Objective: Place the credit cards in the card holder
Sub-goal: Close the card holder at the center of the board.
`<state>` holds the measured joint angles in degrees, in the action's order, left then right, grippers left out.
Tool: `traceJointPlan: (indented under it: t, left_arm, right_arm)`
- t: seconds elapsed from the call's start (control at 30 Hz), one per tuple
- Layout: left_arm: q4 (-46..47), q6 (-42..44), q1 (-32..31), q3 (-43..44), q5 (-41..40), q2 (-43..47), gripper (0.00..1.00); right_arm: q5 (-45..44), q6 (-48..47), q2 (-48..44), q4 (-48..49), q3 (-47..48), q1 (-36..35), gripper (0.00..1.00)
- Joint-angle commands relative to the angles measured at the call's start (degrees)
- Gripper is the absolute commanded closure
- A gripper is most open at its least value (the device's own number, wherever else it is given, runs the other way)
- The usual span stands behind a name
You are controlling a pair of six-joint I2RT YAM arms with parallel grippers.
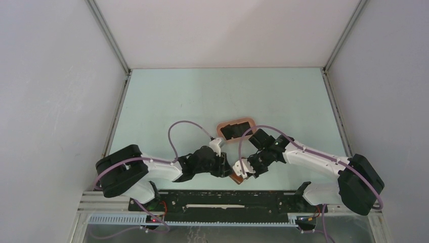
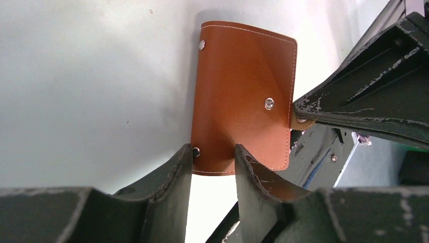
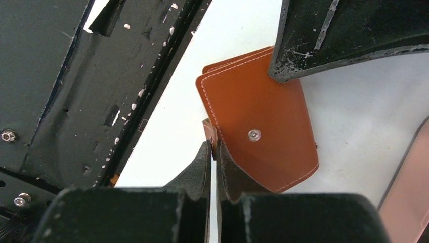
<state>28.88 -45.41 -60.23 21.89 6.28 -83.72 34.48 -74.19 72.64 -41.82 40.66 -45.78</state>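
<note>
Nearest, right claw (image 3: 213,152) pinches stitched brown leather wallet (image 3: 275,119) by its four-o'clock tab (image 3: 208,128); left claw (image 2: 212,153), spread, perhaps presses it.

Left claw (image 2: 213,152) half-open; right claw (image 3: 213,149) pinched shut; arms angled inward.

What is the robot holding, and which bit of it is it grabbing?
The right gripper pinches the brown leather card holder by its snap tab. The left gripper stands open, its tips at an edge of it.
</note>
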Motion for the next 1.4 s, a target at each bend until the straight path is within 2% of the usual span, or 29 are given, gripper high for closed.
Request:
traceJointPlan:
  t: [0.0,0.37,0.6,0.73,0.93,1.17,1.37]
  left_arm:
    - [-0.91,1.54,-1.22,5.07,2.65,-1.03,0.6]
    - [2.3,0.66,-2.35,7.13,5.26,-5.73,0.6]
    - [3.81,-0.61,-2.2,6.26,4.99,-6.96,0.61]
    - [4.42,-1.87,-2.18,5.91,4.42,-8.63,0.67]
    - [3.61,-3.07,-2.18,5.7,3.68,-9.2,0.72]
    - [3.44,-3.55,-2.47,5.52,4.22,-8.49,0.72]
    - [3.55,-3.98,-3.37,6.19,4.85,-8.48,0.72]
  right_arm:
    - [0.3,0.99,-0.27,2.5,1.52,0.04,1.0]
    - [-3.4,3.66,3.2,5.95,1.4,-0.1,1.0]
    - [-4.77,3.74,2.07,8.38,0.09,0.44,0.99]
    - [-4.65,3.36,0.86,8.88,-0.28,1.79,0.96]
    - [-0.15,-2.34,-2.34,6.43,-1.28,4.37,0.9]
    - [-0.59,-8.51,-2.29,6.67,-2.45,5.79,0.96]
    - [0.4,-9.91,-3.11,8.6,-3.22,5.96,0.95]
